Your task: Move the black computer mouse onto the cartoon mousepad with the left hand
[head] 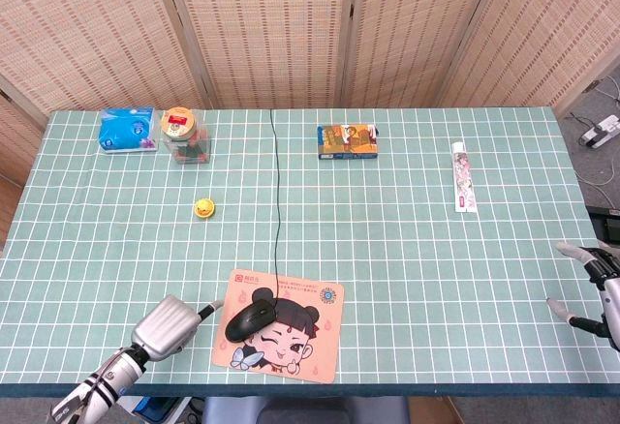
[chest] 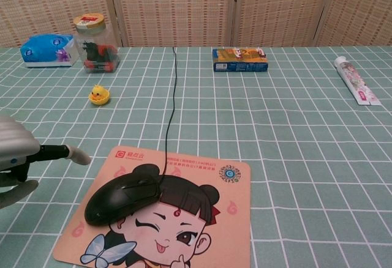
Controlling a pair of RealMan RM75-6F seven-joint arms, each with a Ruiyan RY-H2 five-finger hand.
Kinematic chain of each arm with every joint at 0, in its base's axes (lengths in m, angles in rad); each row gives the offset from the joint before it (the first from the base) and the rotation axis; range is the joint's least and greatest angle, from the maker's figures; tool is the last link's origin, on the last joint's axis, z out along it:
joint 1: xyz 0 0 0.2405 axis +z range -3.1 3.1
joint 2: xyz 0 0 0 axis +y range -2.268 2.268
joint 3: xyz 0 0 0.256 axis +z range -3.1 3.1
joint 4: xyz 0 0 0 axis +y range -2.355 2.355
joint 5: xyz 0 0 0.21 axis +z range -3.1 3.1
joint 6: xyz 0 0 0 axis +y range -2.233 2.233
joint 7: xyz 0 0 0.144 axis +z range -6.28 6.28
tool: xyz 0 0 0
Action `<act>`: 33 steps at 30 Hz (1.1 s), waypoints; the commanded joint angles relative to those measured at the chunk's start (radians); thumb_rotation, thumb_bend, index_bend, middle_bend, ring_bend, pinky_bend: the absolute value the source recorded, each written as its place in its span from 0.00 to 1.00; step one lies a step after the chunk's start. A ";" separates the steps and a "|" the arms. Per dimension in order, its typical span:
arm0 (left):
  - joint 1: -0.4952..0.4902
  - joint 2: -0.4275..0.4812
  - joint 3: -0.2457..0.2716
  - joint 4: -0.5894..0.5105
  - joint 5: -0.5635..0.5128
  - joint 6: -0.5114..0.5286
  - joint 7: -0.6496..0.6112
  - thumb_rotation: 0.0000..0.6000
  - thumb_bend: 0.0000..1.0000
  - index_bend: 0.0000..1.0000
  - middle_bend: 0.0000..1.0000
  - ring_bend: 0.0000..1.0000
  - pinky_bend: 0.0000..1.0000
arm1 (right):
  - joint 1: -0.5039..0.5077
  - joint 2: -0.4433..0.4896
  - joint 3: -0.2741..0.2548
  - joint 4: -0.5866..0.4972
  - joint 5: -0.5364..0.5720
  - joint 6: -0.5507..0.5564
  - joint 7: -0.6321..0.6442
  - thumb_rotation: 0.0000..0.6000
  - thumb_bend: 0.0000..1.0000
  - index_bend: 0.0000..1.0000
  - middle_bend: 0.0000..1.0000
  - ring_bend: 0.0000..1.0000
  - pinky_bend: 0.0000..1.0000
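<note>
The black computer mouse (head: 249, 320) (chest: 122, 198) lies on the left part of the cartoon mousepad (head: 305, 347) (chest: 214, 231), its cable (head: 274, 192) running to the table's far edge. My left hand (head: 167, 324) (chest: 21, 158) hovers just left of the pad, open, holding nothing, one finger stretched toward the pad. It does not touch the mouse. My right hand (head: 591, 288) is at the table's right edge, open, fingers spread, holding nothing.
A small yellow duck (head: 204, 208), a glass jar (head: 182, 136) and a blue tissue pack (head: 128, 129) stand at the back left. A colourful box (head: 348, 140) and a tube (head: 464, 176) lie at the back right.
</note>
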 commanded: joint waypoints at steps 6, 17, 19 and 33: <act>0.033 0.001 0.036 0.192 0.236 0.048 -0.054 1.00 0.61 0.16 1.00 1.00 1.00 | 0.002 -0.003 -0.001 -0.004 0.000 -0.005 -0.012 1.00 0.14 0.23 0.30 0.23 0.44; 0.055 -0.011 0.033 0.187 0.260 0.015 0.003 1.00 0.60 0.15 1.00 1.00 1.00 | 0.003 -0.003 0.000 -0.004 0.003 -0.009 -0.012 1.00 0.14 0.23 0.30 0.23 0.44; 0.057 -0.013 0.032 0.182 0.263 0.005 0.013 1.00 0.60 0.15 1.00 1.00 1.00 | 0.003 -0.003 0.000 -0.004 0.003 -0.008 -0.011 1.00 0.14 0.23 0.30 0.23 0.44; 0.060 -0.025 0.002 0.151 0.224 -0.061 0.076 1.00 0.60 0.15 1.00 1.00 1.00 | 0.000 0.001 0.002 0.001 0.006 -0.003 0.005 1.00 0.14 0.23 0.31 0.23 0.44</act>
